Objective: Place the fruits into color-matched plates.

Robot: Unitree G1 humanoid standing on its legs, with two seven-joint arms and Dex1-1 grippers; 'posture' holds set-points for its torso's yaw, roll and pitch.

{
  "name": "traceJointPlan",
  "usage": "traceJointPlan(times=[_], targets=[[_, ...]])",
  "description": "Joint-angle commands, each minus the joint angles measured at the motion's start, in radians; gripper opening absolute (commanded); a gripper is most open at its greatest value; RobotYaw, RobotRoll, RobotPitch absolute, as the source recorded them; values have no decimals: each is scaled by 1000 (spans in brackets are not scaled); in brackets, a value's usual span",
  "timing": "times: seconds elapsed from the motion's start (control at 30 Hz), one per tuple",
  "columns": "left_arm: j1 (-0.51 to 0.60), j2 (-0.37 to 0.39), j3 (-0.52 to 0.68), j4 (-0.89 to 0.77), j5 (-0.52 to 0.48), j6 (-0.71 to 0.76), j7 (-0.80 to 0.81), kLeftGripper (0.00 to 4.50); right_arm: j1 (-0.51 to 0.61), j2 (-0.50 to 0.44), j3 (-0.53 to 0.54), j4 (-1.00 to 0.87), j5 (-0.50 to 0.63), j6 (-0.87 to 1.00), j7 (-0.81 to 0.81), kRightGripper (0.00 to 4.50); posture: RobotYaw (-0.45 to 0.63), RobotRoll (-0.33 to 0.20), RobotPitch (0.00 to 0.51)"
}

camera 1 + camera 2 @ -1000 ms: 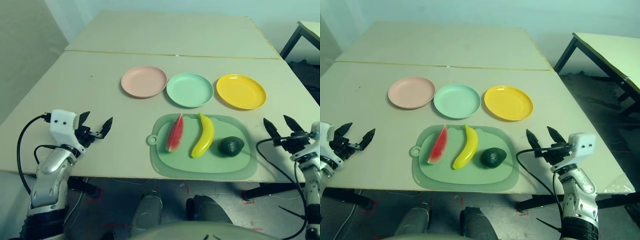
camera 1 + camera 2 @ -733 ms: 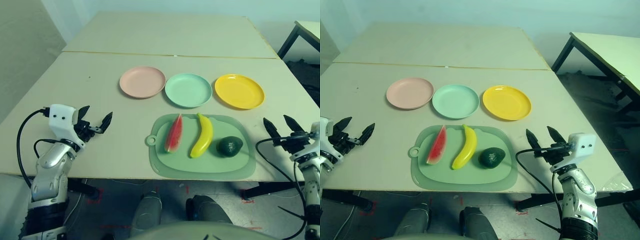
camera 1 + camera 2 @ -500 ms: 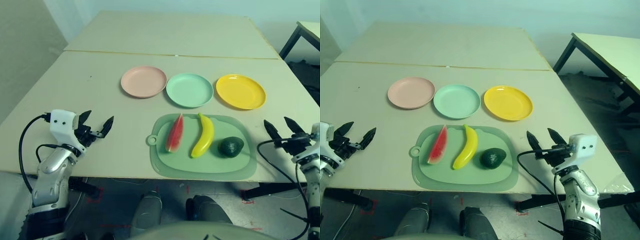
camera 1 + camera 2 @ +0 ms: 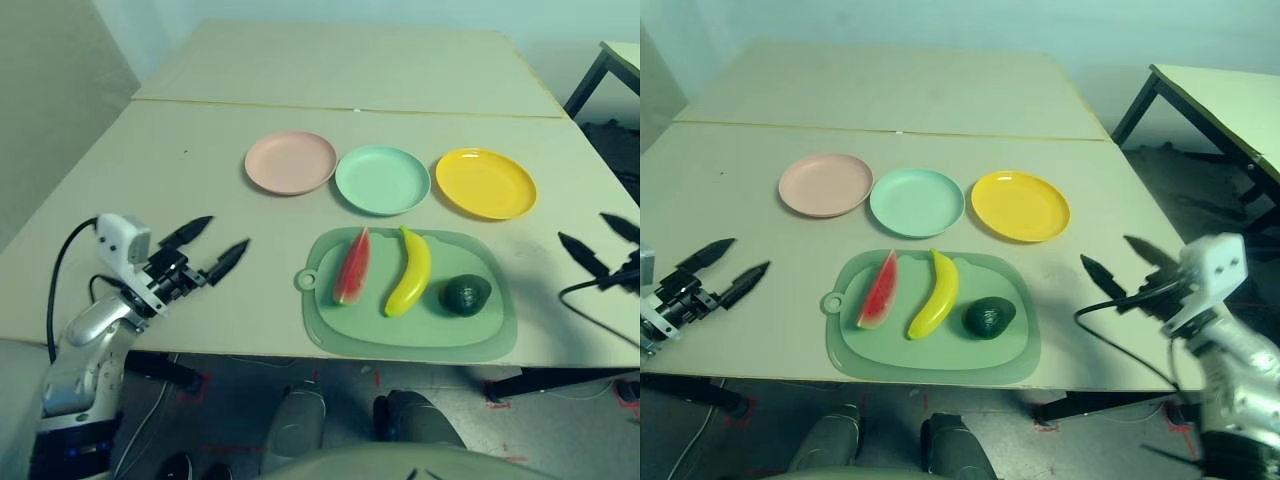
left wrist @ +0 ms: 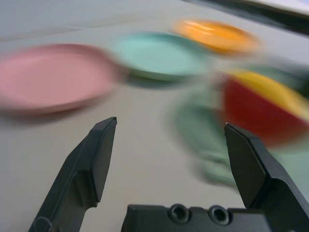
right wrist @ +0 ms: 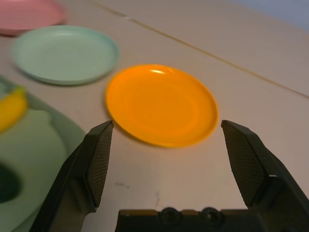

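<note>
Both grippers stand empty with fingers spread wide: the left gripper [image 4: 213,246] hovers over bare table to the left of the cutting mat [image 4: 350,335], its fingers aimed toward the mat, and the right gripper [image 4: 1127,264] hangs off the mat's right side, near the table's front edge, fingers pointing inward. Nothing is sorted yet. The watermelon wedge [image 4: 351,267], the banana [image 4: 409,271] and the avocado [image 4: 466,294] lie in a row on the mat, left to right, while the pink plate [image 4: 291,162], the mint green plate [image 4: 382,179] and the yellow plate [image 4: 486,183] sit in a row behind it, all bare. The main risk, as I judge it, is the crossing: the banana lies under the green plate and the avocado under the yellow one, so each fruit must travel diagonally, and an arm carrying one could sweep its neighbour off the mat. The avocado is round and could roll away if the fingers close off-centre. The wedge lies just beside the banana, so a wide-open approach may nudge the banana. The left forearm is angled low across the table's front left, wrist raised; the right wrist view looks over the yellow plate between its parted fingers.
</note>
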Motion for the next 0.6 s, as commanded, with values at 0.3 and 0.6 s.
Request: traceJointPlan(times=[0.3, 0.6], targets=[[-75, 65, -105, 113, 47, -26, -187, 4500, -456, -231, 621, -368, -276, 81, 429, 4480, 12, 0, 86], [-33, 65, -126, 229, 146, -168, -229, 4500, -518, -159, 843, -569, -449, 121, 534, 4480, 69, 0, 89]])
